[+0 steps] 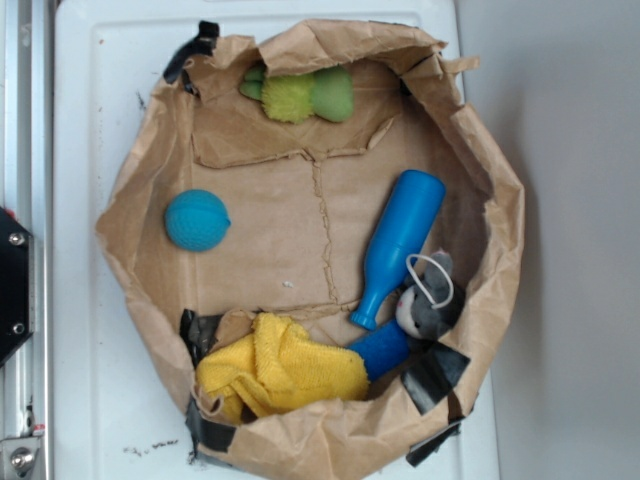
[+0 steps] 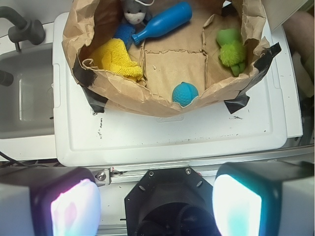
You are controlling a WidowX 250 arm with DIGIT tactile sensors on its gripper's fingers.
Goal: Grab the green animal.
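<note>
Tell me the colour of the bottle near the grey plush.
Bright blue bottle, clearest in the exterior view.

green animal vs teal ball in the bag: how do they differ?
Colour: the green animal is lime and light green; the teal ball is one blue-teal.
Shape: the animal is elongated, with a fuzzy middle and smoother ends; the ball is round and textured.
Place: the animal lies against the paper bag wall; the ball sits nearer an adjacent side.
Shared: both small, untouched.
</note>
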